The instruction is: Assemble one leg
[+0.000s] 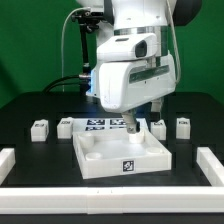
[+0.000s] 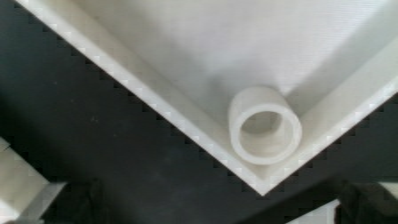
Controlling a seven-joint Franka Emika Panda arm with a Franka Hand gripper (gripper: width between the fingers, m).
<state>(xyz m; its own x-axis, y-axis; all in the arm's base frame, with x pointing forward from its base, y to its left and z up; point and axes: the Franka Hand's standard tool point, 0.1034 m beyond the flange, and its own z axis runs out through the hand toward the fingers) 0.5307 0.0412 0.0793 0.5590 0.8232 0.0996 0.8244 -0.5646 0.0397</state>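
Several small white legs with marker tags stand in a row on the black table: two at the exterior view's left (image 1: 40,129) (image 1: 66,127) and two at its right (image 1: 158,128) (image 1: 183,126). The large white square tray-like piece (image 1: 98,160) lies in front of them. My gripper (image 1: 135,122) hangs low over the tray's far right corner. In the wrist view that corner and its round socket (image 2: 270,125) fill the frame. My gripper (image 2: 214,208) is open and empty; its dark fingers (image 2: 50,203) stand wide apart at the picture's edges.
The marker board (image 1: 98,124) lies behind the tray, partly hidden by my arm. White raised borders run along the table's left (image 1: 10,160) and right (image 1: 212,165) sides. A green wall stands behind.
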